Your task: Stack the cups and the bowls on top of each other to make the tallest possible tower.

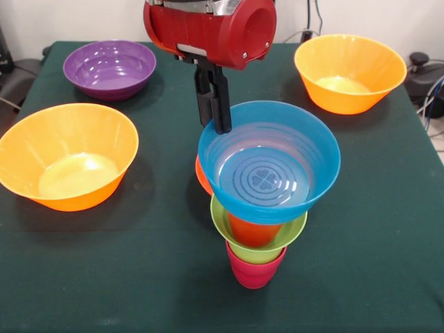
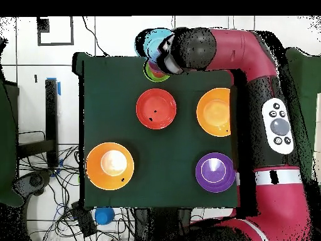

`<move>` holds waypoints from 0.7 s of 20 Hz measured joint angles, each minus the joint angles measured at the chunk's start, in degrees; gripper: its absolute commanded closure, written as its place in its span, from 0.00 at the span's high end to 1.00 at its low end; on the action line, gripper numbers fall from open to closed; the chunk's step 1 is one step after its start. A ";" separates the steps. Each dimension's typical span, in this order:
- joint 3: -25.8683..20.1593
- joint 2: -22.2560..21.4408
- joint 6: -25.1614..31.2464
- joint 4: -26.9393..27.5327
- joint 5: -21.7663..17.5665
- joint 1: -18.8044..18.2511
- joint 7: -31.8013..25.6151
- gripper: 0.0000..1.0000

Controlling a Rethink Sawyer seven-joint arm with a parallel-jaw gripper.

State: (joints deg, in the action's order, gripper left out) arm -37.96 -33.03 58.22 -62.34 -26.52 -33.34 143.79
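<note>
Fingers (image 1: 220,114) closed narrow on blue bowl (image 1: 270,163) rim, holding it off-centre above tower (image 1: 257,243) near counter (image 1: 361,277) edge; spare bowls well apart.

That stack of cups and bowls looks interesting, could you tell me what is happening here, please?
The Sawyer arm's claw is at the rim of the blue bowl, which it holds above the tower: crimson cup, lime green bowl, an orange-red piece. Two orange bowls and the purple bowl sit unstacked on the table.
</note>
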 measured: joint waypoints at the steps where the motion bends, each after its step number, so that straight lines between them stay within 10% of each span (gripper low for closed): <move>1: 0.03 -0.01 0.00 -0.07 -0.05 0.00 0.00 0.00; 14: 1.11 0.05 -0.14 -1.24 -0.30 0.00 0.00 0.00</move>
State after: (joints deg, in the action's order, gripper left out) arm -36.85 -32.97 58.08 -63.58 -26.81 -33.34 143.79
